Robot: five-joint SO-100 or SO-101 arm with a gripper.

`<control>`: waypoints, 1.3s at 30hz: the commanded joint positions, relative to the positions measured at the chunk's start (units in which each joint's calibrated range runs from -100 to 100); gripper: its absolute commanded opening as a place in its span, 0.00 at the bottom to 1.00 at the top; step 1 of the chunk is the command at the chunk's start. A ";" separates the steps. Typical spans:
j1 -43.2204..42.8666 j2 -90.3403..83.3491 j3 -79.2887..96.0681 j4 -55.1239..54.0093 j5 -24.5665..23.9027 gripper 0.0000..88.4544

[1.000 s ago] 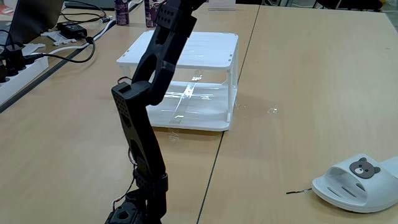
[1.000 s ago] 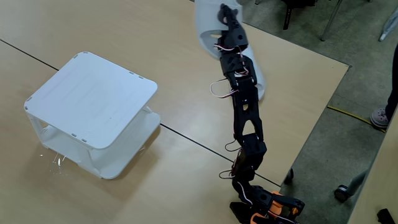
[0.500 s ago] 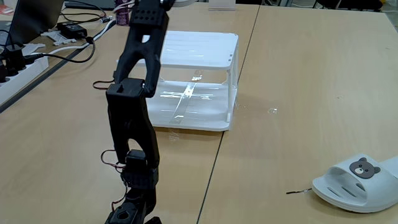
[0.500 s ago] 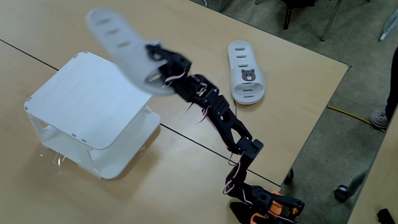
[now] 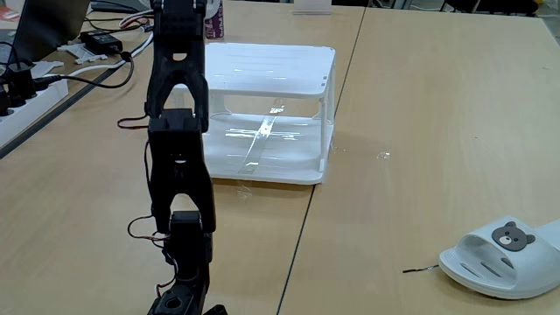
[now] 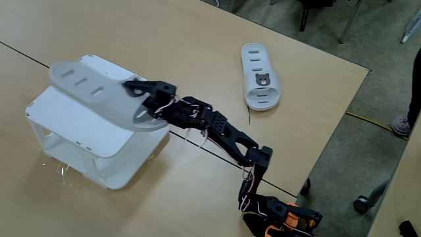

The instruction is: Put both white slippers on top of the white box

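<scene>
1. One white slipper [image 6: 92, 92] is in our gripper [image 6: 141, 99], which is clamped on its near end; the sole reaches away from the gripper over the white box [image 6: 79, 125], though whether it hangs above the top panel or touches it we cannot tell.
2. Far behind the gripper, back toward the arm's base side, the second slipper [image 6: 261, 76] lies flat on the worktop [image 6: 197, 39], bear badge up, well apart from the box; in a fixed view it sits near the lower right corner [image 5: 503, 254].
3. Step in hand, as we judge it: placing the first slipper.
4. Next move calls for lowering until the sole rests flat within the panel's edges, then opening and withdrawing without dragging it off.
</scene>
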 commanded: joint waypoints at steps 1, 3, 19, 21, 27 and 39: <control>-0.07 5.84 -12.32 -0.63 0.42 0.01; -0.07 10.72 -17.37 -0.63 0.42 0.01; 4.04 51.19 -60.67 -0.63 0.42 0.01; 4.53 53.63 -63.02 -0.63 0.42 0.01; 3.79 56.32 -65.18 -0.63 0.42 0.01; 2.31 59.10 -65.27 -0.63 0.42 0.01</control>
